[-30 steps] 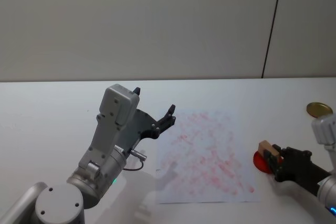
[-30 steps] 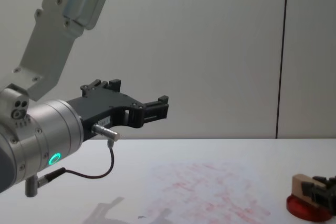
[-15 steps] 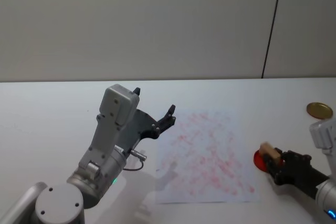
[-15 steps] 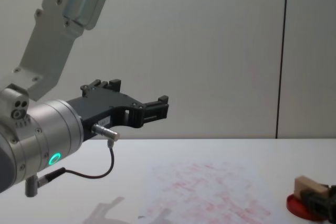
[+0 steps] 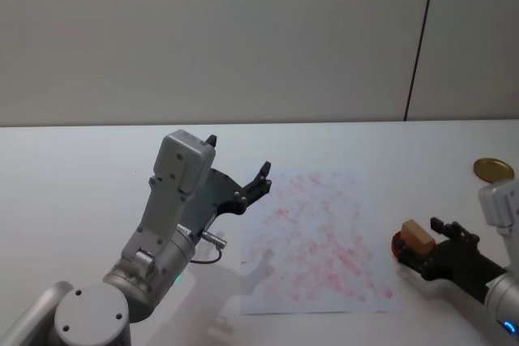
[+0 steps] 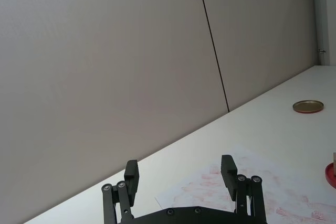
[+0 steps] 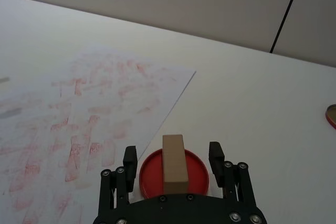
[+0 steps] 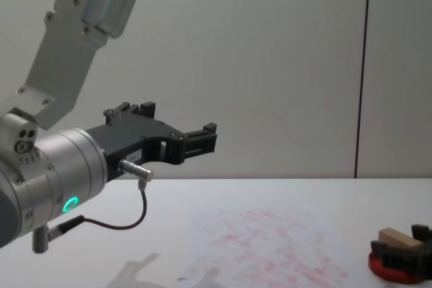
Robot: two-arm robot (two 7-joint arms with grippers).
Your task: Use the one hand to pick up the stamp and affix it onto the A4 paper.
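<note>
On the table [image 5: 81,168] the A4 paper [image 5: 320,241] lies in the middle, with the ink pad [image 7: 173,174] just beside its right edge and the stamp [image 5: 416,234] lying on the pad. The right claw [image 7: 173,158] sits at the pad from the robot's side, one finger on either side of the stamp and apart from it. The left claw [image 5: 239,172] hangs above the table just left of the paper's far corner, and a round lid [image 5: 493,169] lies well behind the pad, to the right.
</note>
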